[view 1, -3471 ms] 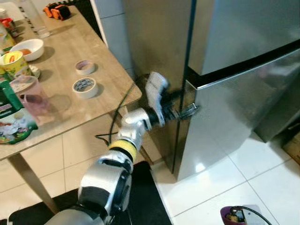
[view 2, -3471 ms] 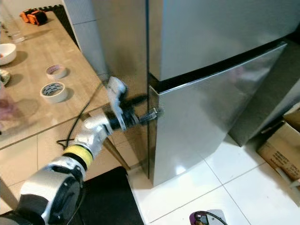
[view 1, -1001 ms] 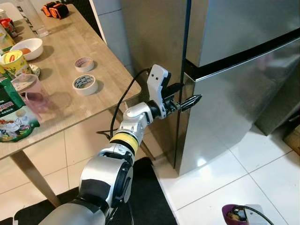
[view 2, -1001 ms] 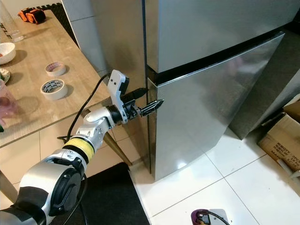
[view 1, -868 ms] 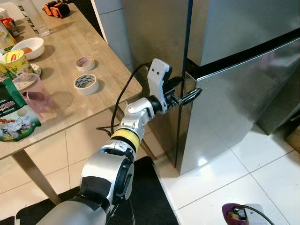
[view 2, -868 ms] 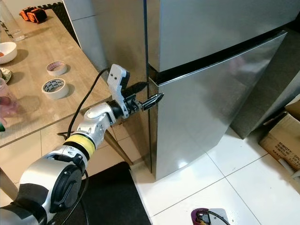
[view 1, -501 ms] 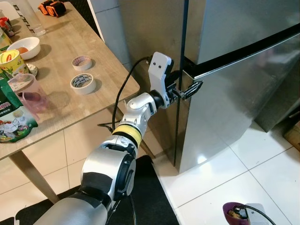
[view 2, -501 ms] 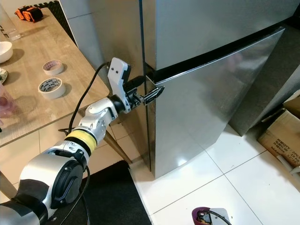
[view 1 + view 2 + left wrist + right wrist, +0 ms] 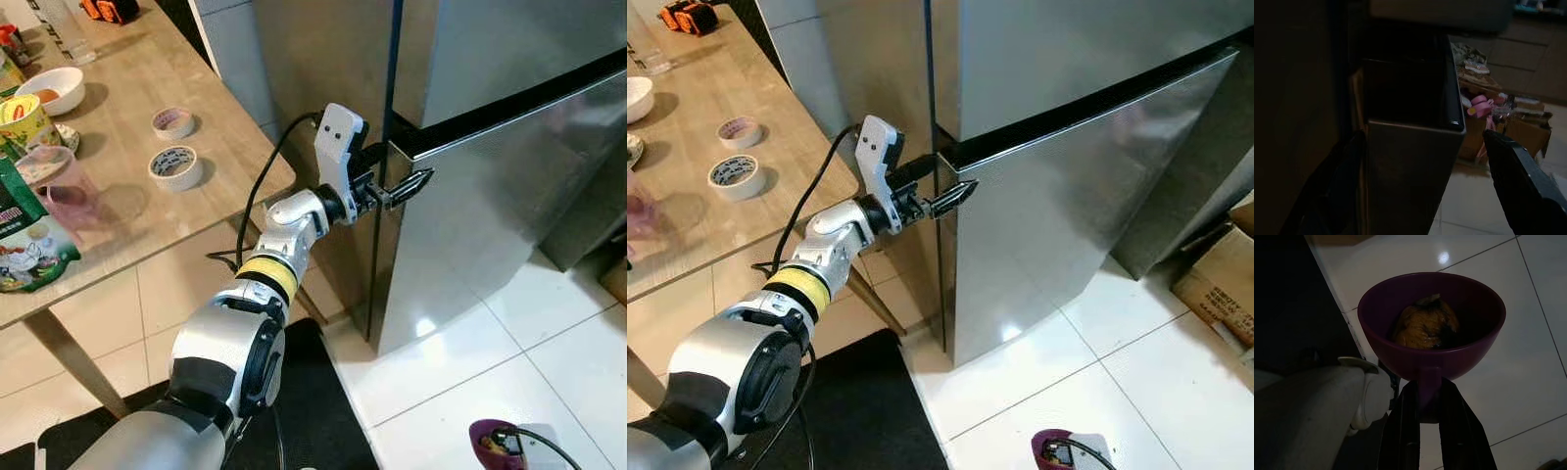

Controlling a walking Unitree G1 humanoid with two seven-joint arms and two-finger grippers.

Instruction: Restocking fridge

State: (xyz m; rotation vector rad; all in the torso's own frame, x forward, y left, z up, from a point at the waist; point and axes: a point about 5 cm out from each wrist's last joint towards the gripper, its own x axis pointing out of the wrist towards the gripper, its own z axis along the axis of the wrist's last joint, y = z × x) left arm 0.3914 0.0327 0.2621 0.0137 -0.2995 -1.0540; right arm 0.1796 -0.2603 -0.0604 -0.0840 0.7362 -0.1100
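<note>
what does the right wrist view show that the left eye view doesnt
Right wrist view: the inside of the purple bowl, an orange-brown food item in it, and the right end effector clamped on its handle. Left eye view: the wooden table with two tape rolls, and the left end effector open at the lower fridge door. Both: the purple bowl and the white tiled floor.

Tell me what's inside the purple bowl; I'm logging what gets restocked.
The purple bowl, clamped by the right gripper, holds one brownish-orange lumpy food item. Whatever lies beneath it is hidden.
</note>
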